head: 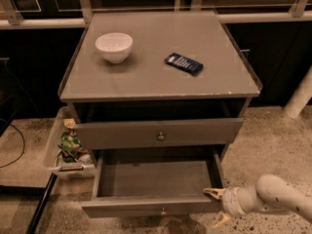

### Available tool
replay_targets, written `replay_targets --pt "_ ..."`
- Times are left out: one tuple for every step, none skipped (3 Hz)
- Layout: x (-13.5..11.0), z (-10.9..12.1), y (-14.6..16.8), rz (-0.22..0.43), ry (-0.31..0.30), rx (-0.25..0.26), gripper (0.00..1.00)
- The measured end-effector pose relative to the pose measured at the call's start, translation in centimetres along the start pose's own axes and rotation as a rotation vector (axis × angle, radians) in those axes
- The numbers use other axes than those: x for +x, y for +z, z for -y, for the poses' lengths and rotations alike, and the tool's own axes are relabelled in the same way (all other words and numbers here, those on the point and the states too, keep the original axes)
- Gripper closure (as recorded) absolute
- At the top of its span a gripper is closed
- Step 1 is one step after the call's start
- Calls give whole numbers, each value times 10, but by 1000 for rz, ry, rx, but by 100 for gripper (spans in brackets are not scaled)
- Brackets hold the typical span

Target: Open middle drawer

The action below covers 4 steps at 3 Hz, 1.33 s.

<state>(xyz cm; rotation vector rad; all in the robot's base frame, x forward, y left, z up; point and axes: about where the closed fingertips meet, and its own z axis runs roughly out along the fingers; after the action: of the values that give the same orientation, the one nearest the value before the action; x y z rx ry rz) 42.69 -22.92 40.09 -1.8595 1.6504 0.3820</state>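
Note:
The middle drawer (156, 179) stands pulled far out at the bottom of the grey cabinet (161, 77). Its plain grey tray is bare and its small knob (163, 211) shows on the shallow front. My gripper (213, 207) reaches in from the lower right on a white arm (278, 199). It is open at the drawer's right front corner. One fingertip (210, 193) rests on top of that corner and the other (219, 221) hangs below the front. Above, a taller drawer front with a round knob (161, 136) sits almost shut.
A white bowl (114, 47) and a dark blue packet (184, 63) lie on the cabinet top. A clear plastic bin (61, 152) with snack packets stands on the floor to the left, with a black pole (41, 206) beside it. A white post (300, 96) rises at right.

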Motion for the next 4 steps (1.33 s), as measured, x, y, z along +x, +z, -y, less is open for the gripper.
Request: replay_targets --pt "-1 0 0 -1 0 -1 0" --pt "-15 8 -18 -6 -32 21 0" --pt "-43 22 -50 -2 -102 44 0" --pt "-63 42 -96 -30 -154 95 0"
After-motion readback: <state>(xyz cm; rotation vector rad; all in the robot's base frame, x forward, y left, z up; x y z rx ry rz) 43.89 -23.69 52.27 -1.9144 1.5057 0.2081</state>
